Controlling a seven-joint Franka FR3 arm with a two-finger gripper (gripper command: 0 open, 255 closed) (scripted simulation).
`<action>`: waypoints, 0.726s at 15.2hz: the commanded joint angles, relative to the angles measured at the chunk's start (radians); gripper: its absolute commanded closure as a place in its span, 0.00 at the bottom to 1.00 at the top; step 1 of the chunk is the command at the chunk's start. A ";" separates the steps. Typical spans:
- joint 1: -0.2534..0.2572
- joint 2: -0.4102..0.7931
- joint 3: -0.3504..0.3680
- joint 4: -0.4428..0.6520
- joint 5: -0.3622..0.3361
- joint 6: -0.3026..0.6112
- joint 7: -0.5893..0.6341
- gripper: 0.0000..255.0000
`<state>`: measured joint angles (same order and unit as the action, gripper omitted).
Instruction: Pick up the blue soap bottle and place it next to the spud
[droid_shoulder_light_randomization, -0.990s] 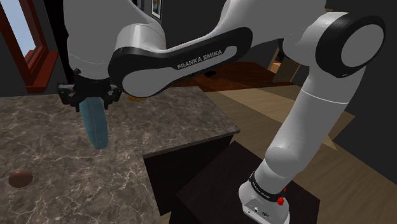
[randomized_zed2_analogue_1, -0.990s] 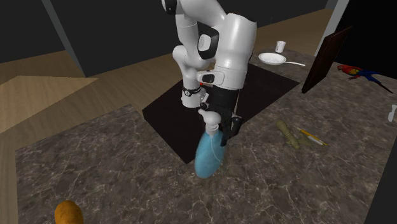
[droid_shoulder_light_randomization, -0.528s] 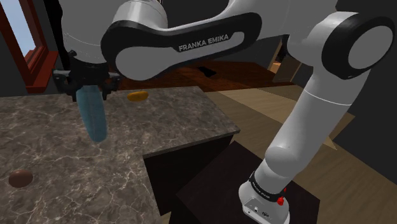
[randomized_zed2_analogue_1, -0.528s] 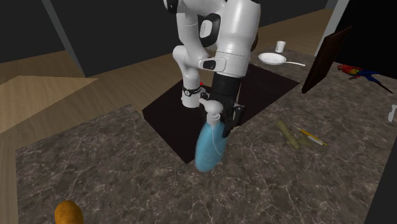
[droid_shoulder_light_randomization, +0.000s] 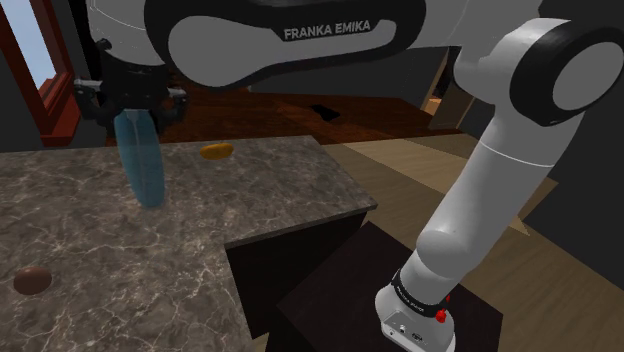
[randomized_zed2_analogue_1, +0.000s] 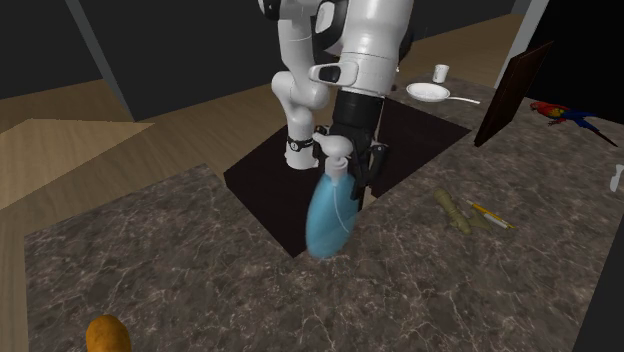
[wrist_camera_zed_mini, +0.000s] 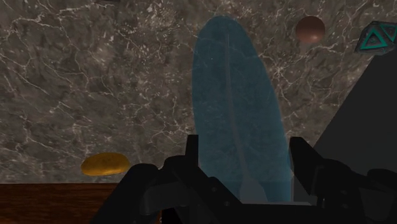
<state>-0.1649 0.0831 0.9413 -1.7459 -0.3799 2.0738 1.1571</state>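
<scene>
The fingers (wrist_camera_zed_mini: 193, 154) are closed on the upper part of the blue, see-through soap bottle (wrist_camera_zed_mini: 235, 108), one on each side. The bottle hangs above the marble surface (droid_shoulder_light_randomization: 90, 230), higher than a second ago and shifted toward the shoulder view's upper left. The spud (droid_shoulder_light_randomization: 216, 151) lies to its right, apart from it.

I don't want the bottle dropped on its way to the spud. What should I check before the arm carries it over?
1. Pincer clasps blue soap bottle from both sides: ok.
2. Bottle upright: not ok, it hangs tilted.
3. Spud in sight on the counter: ok.
4. Bare counter beside spud: ok.
5. Brown ball away from spud: ok.
</scene>
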 joint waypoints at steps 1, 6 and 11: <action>0.001 -0.001 0.002 0.026 0.005 -0.026 -0.008 1.00; 0.007 0.005 0.005 0.097 0.009 -0.092 -0.025 1.00; 0.019 0.020 0.010 0.176 0.001 -0.162 -0.035 1.00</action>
<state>-0.1482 0.0993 0.9503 -1.5904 -0.3763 1.9295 1.1253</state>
